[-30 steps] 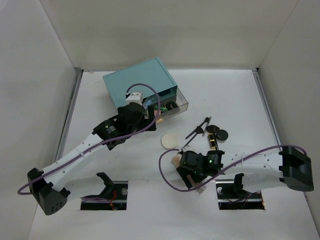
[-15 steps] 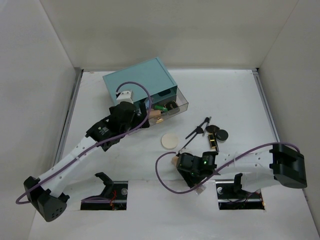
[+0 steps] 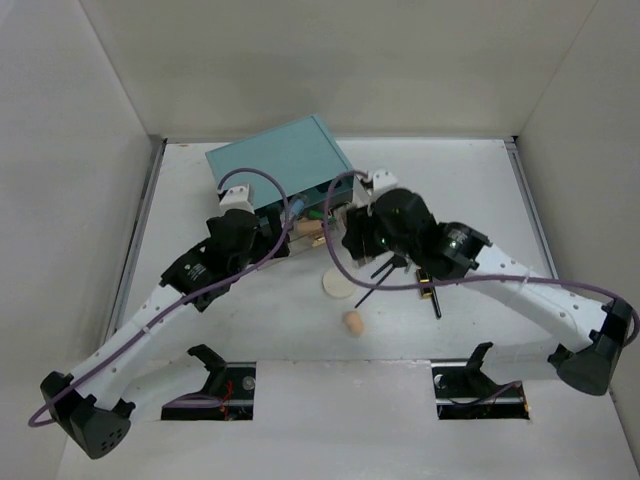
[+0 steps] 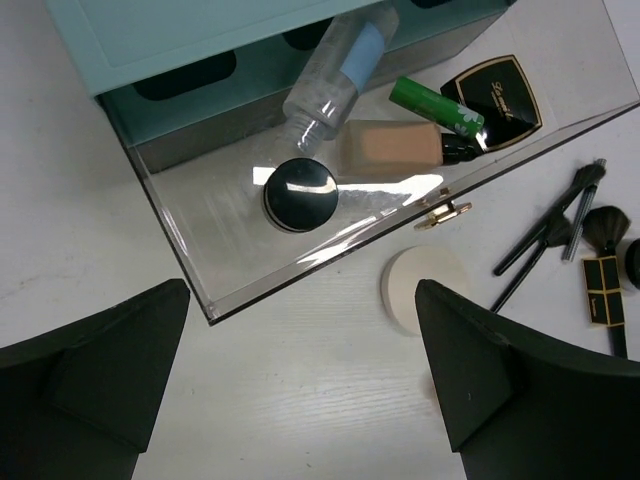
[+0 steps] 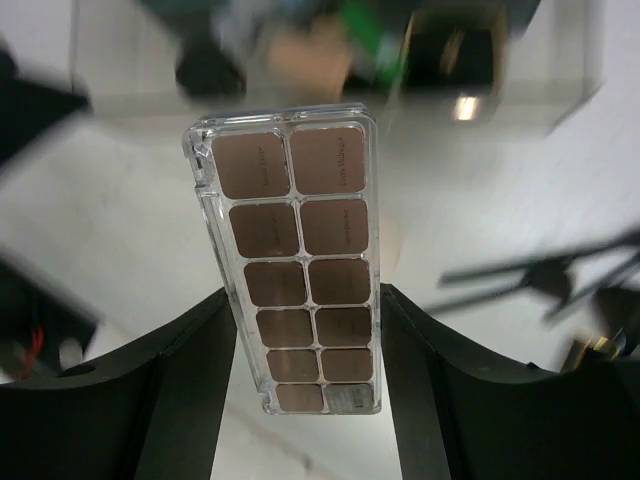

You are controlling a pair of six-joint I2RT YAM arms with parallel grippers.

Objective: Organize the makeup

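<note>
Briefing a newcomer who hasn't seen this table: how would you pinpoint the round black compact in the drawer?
Find the teal box at the back of the table; its clear drawer is pulled open. Inside, the round black compact lies beside the clear bottle and the tan cylinder. In the drawer, it alone is round; the other black compact is square.

White table (image 3: 480, 190), seen from above. At the rear left stands a teal box (image 3: 280, 160). Lying directly on the surface ahead of it are a cream round puff (image 3: 338, 285), a peach egg-shaped sponge (image 3: 352, 322) nearer the front, thin black brushes (image 4: 530, 240) crossing one another, and, just beside them, a black-and-gold rectangular compact (image 4: 602, 303). Two rectangular cutouts (image 3: 210, 385) open at the near edge.
</note>
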